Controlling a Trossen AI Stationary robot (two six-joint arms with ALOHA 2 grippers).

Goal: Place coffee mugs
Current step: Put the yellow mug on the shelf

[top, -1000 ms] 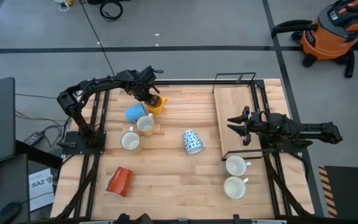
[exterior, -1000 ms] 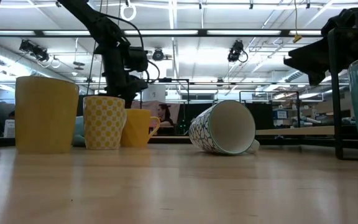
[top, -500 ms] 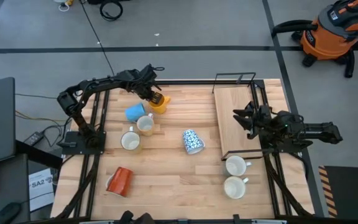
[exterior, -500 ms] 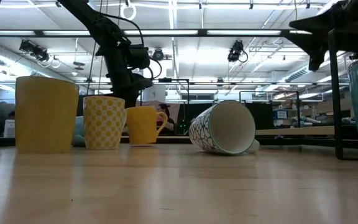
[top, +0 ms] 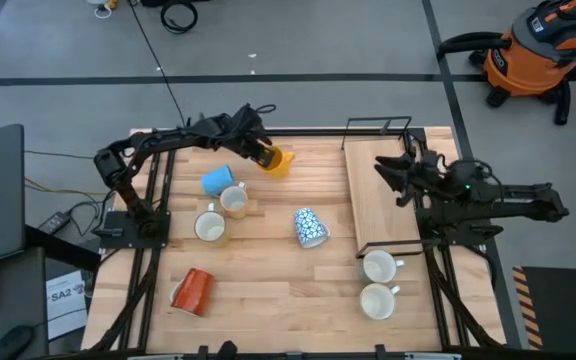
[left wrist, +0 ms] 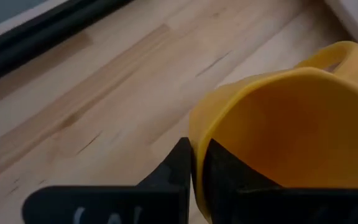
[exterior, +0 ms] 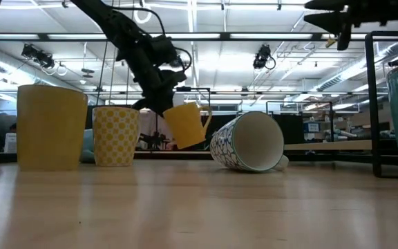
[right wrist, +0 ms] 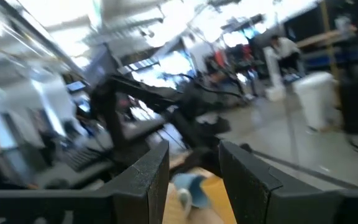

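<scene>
Left claw clamped on the rim of a glossy orange-yellow mug, handled, tilted, lifted near the worktop's far edge; right claw apart

My wooden table carries a raised board on its right half. Directly on it rest a light blue mug, two cream mugs, a tipped patterned mug, a tipped red-orange mug and two white mugs.

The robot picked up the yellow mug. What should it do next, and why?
Probably carry it toward the wooden board. The left gripper is shut on the yellow mug, pinching its rim, and the mug hangs tilted above the table. The board looks bare, and the right gripper hovers over it.
</scene>
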